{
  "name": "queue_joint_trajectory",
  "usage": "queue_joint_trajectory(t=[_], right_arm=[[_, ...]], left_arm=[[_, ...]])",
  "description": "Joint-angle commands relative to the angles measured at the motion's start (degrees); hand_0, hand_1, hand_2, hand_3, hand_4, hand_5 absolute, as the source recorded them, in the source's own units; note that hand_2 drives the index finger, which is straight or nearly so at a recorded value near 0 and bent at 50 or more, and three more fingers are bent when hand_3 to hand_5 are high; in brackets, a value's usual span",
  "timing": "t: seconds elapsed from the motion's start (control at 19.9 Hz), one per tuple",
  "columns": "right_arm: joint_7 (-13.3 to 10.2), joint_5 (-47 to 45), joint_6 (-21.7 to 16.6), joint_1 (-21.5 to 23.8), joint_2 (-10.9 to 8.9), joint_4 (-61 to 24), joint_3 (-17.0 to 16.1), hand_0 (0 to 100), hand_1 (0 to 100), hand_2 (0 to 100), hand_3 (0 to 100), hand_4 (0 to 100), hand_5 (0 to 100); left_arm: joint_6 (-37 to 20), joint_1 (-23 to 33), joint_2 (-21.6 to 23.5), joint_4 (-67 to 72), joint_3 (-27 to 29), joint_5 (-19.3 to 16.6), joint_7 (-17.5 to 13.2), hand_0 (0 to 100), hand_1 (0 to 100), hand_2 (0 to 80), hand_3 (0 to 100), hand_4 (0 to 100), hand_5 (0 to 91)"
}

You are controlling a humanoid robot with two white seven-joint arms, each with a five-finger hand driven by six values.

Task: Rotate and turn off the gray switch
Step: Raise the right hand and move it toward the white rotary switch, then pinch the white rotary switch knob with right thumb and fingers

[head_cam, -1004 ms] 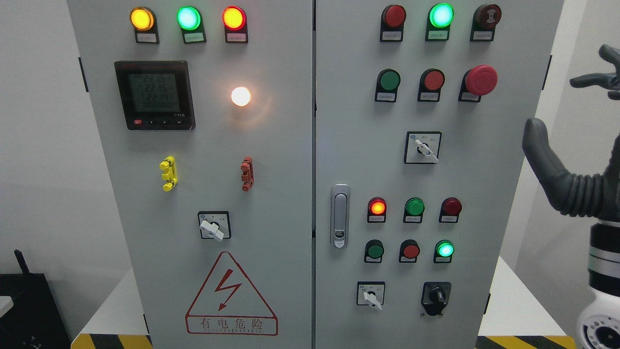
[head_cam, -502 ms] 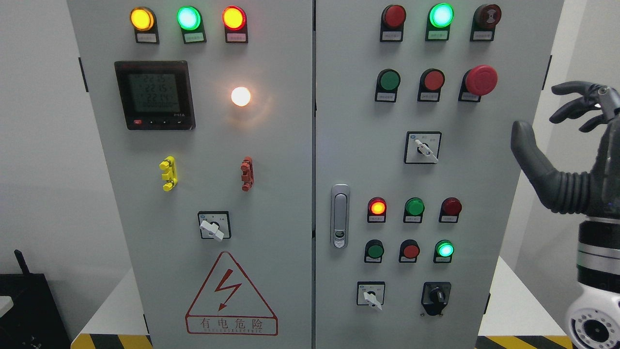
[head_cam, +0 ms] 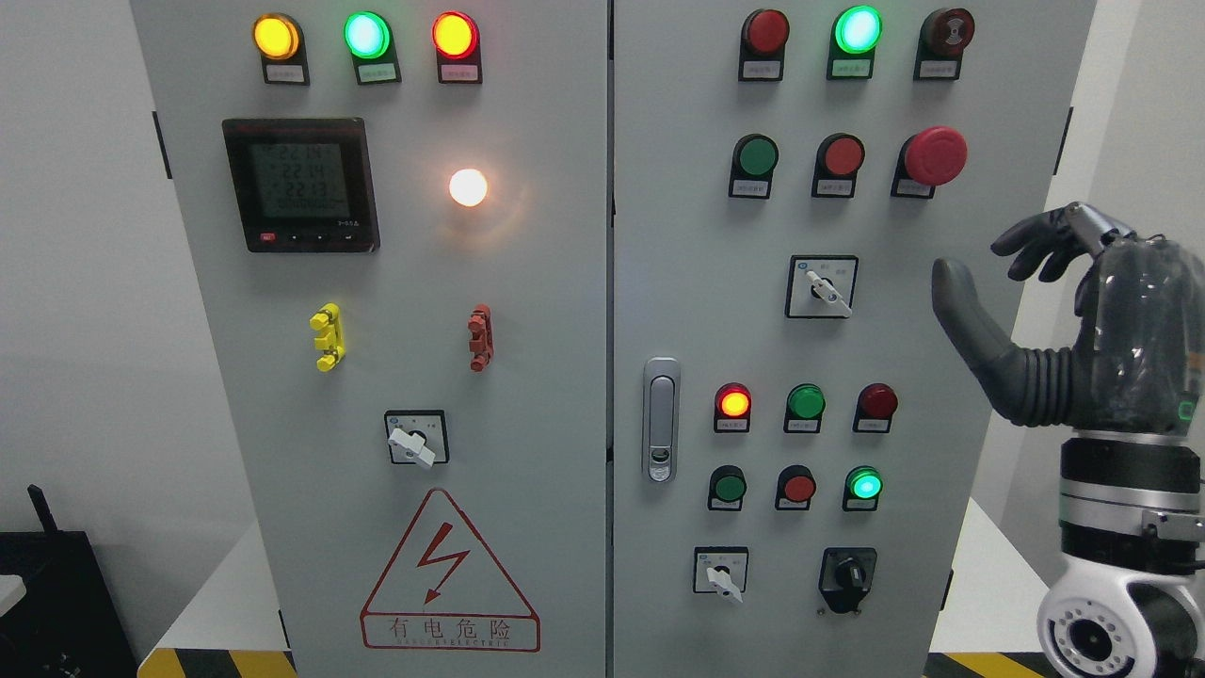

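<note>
A: Where was the gray switch?
B: Mid right door, just left of the right robot hand, fingers spread, holding nothing.
A: Handling?
B: Probably stiff, detented; pinch its small lever.

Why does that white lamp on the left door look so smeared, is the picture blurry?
Head view: mostly sharp; the round white lamp is overexposed, its glow spilling onto the grey cabinet door. The robot's black right hand looks slightly soft.

Right hand has moved left toward cabinet; fingers curled lower.
</note>
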Motion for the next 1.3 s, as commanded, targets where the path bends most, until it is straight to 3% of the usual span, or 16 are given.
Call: queue_joint_trajectory(t=[0.0, 0.2, 0.55, 1.25], right_arm=[[0.1, 1.2, 0.3, -0.1, 2.43, 3.9, 2.0, 8, 24, 62, 81, 84, 100], [0.0, 1.6, 1.6, -0.2, 2.52, 5.5, 3.5, 8, 24, 64, 82, 85, 100], [0.0, 4.9, 1.9, -0.1, 5.24, 7.7, 4.6, 11, 28, 65, 83, 86, 100], [0.1, 5.7, 3.7, -1.1, 6.04, 9.9, 5.3, 11, 37, 65, 84, 87, 100]], left_arm=[[0.0, 0.0, 0.0, 1.3, 1.8, -0.4, -0.1, 12, 39, 0.0, 0, 0, 0.0], [0.0, 0.0, 0.0, 1.3, 1.8, -0.4, -0.2, 12, 39, 0.0, 0, 0, 0.0], [0.0, 0.0, 0.0, 1.3, 1.8, -0.4, -0.2, 12, 39, 0.0, 0, 0, 0.0], [0.0, 0.0, 0.0, 1.3, 1.8, -0.4, -0.2, 12, 39, 0.0, 0, 0, 0.0]])
